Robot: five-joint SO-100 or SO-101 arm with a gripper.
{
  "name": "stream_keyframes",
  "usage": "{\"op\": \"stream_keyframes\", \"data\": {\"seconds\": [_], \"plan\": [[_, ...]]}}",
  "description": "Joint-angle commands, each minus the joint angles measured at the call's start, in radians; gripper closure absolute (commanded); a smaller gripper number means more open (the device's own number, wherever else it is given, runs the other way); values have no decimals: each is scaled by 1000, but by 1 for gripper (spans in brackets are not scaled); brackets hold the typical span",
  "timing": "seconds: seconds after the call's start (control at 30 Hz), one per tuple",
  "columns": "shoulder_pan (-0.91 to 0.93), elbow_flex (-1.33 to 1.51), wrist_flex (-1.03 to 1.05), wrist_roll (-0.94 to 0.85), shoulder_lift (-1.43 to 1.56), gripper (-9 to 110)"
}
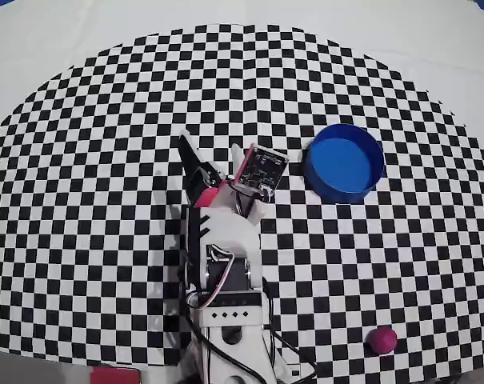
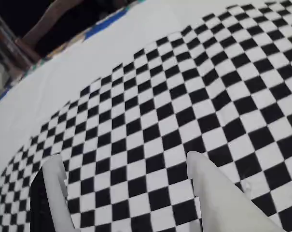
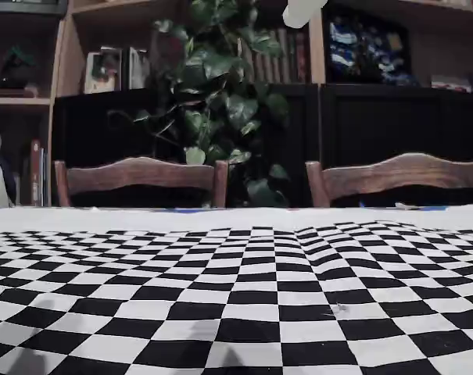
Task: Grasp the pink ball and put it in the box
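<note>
In the overhead view the pink ball point(image 1: 382, 340) lies near the bottom right of the checkered cloth, far from the arm. The box point(image 1: 345, 162), a round blue tub with nothing in it, stands right of centre. My gripper point(image 1: 210, 144) points toward the far side of the table, left of the box, and is open. In the wrist view its two white fingers point(image 2: 54, 174) spread wide over bare checkered cloth, and my gripper point(image 2: 124, 162) holds nothing. Neither ball nor box shows in the wrist view or the fixed view.
The checkered cloth point(image 1: 106, 120) covers most of the white table. The arm's base point(image 1: 226, 320) sits at the near edge. In the fixed view two wooden chairs point(image 3: 142, 176), a leafy plant point(image 3: 220, 94) and shelves stand behind the table.
</note>
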Motion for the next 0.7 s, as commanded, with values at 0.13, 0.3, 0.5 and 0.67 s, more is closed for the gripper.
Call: {"op": "stream_keyframes", "data": {"seconds": [0.13,0.3,0.5,0.67], "plan": [[0,8,-49,-239,2,72],[6,8,-72,-353,-3,72],[5,8,-81,-417,-5,72],[6,8,-106,-426,-5,72]]}}
